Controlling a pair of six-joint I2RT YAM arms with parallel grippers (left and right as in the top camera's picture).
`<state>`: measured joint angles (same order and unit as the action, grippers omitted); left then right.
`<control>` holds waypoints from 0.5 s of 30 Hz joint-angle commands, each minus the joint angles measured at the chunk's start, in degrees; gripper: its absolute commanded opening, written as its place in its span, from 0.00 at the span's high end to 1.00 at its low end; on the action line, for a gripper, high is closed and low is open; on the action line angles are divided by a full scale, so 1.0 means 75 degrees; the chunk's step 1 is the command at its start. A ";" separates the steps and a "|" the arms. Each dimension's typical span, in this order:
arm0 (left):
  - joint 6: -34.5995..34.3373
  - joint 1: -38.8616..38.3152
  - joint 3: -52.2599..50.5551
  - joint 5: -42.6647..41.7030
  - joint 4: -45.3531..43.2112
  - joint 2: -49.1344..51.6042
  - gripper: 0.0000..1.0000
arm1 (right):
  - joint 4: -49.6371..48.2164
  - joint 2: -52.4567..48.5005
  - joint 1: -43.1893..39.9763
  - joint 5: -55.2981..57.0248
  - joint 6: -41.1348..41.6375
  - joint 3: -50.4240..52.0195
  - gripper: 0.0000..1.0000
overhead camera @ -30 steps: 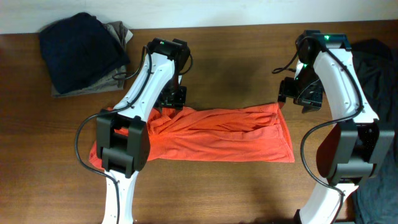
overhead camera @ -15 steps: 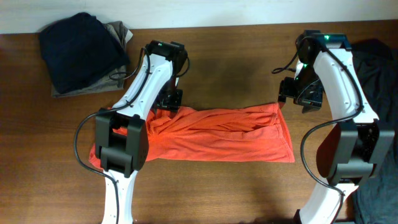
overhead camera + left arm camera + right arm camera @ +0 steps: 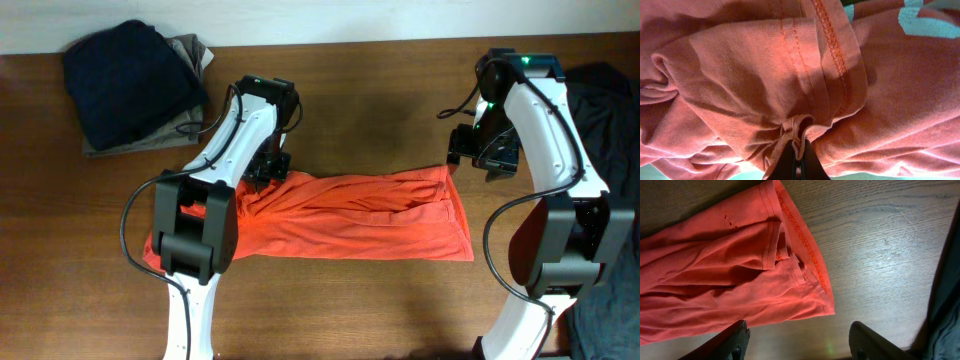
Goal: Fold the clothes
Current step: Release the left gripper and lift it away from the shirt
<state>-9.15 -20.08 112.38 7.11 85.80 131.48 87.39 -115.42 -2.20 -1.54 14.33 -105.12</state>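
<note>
The orange-red T-shirt [image 3: 350,215] lies in a long rumpled band across the table's middle. My left gripper [image 3: 263,172] is at its upper left end, shut on a pinch of the fabric [image 3: 799,131]; white lettering [image 3: 925,22] shows at the top right of the left wrist view. My right gripper [image 3: 480,150] is open and empty, just above the shirt's upper right corner. The right wrist view shows the shirt's hemmed end [image 3: 805,265] lying flat on the wood beyond my open fingers [image 3: 800,342].
A folded dark navy garment [image 3: 125,80] on a tan one [image 3: 185,52] sits at the back left. Dark cloth [image 3: 610,110] lies at the right edge of the table. Bare wood lies in front of and behind the shirt.
My left gripper has shifted slightly left and toward the front, onto the shirt's upper left end. The right arm has not moved.
</note>
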 commanded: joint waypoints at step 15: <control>-0.3296 0.0114 0.0994 0.1352 0.1460 -0.1323 0.99 | 0.0038 0.0204 0.0417 -0.0134 -0.0044 -0.0122 0.31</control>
<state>-30.00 -19.53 119.37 16.62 96.51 124.53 87.37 -115.42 -1.28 -1.80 14.35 -105.12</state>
